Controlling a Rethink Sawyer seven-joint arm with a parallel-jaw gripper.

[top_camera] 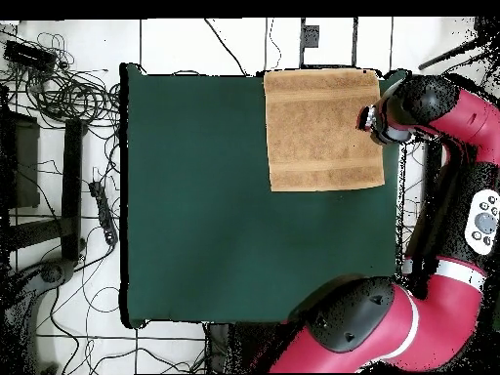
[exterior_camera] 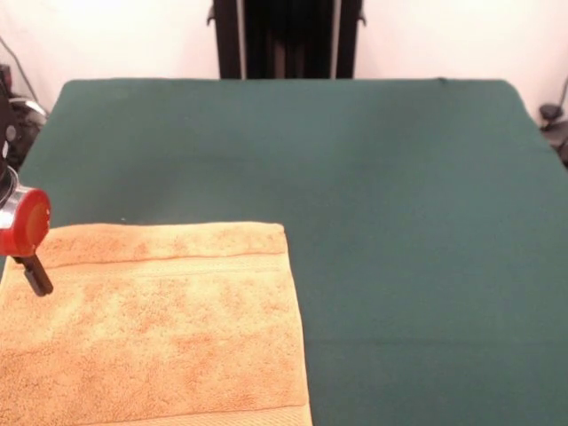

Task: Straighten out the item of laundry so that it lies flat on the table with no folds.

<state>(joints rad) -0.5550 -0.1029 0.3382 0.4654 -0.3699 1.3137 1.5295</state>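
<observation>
Front view: towel (exterior_camera: 155,328) flat, claw (exterior_camera: 37,277) seemingly over its edge.

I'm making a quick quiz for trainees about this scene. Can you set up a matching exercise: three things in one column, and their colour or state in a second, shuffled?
Things:
1. towel
2. table
3. gripper

Descriptions:
A. dark green, mostly bare
B. at the towel's edge, by a red disc
C. orange-tan, lying flat in one corner

Pairs: 1-C, 2-A, 3-B
</observation>
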